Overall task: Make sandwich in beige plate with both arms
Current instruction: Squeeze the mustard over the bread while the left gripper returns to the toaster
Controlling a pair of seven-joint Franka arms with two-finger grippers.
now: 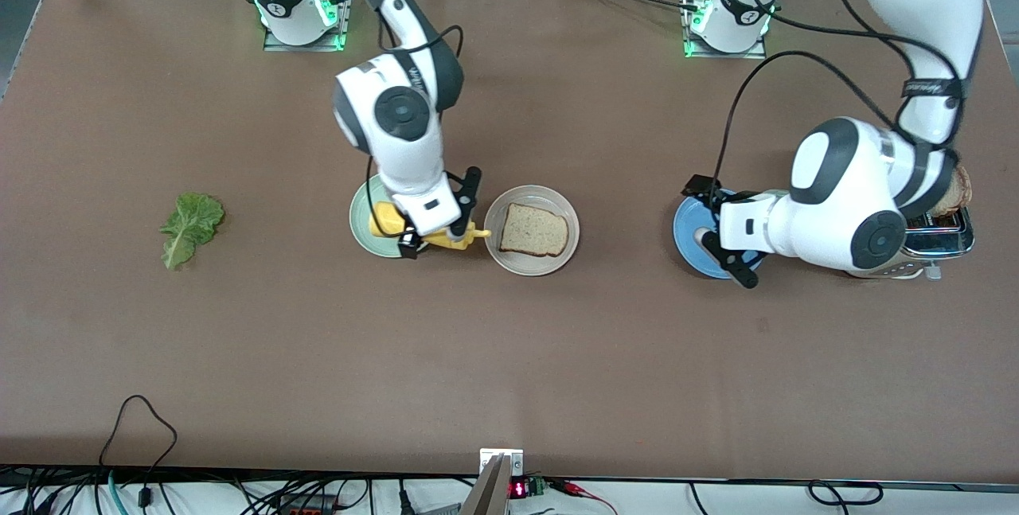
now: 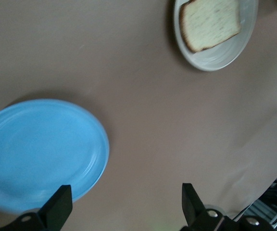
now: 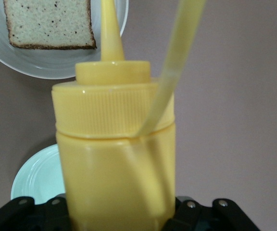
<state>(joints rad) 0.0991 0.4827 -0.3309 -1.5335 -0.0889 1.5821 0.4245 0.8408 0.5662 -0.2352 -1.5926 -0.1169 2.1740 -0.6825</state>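
One bread slice [image 1: 533, 230] lies in the beige plate [image 1: 495, 216] at the table's middle. My right gripper [image 1: 440, 220] is shut on a yellow squeeze bottle [image 1: 446, 238], held on its side above the edge of a mint-green plate [image 1: 362, 220], nozzle toward the beige plate. The right wrist view shows the bottle [image 3: 114, 144], the slice [image 3: 49, 21] and the beige plate [image 3: 56, 67]. My left gripper [image 1: 711, 230] is open and empty over a blue plate [image 1: 686, 232]. A green lettuce leaf [image 1: 191, 226] lies at the right arm's end of the table.
A second bread slice [image 1: 955, 193] sits in a metal toaster [image 1: 947, 240] at the left arm's end, mostly hidden by the left arm. The left wrist view shows the blue plate [image 2: 37, 154], the beige plate [image 2: 215, 55] and bare brown table between them.
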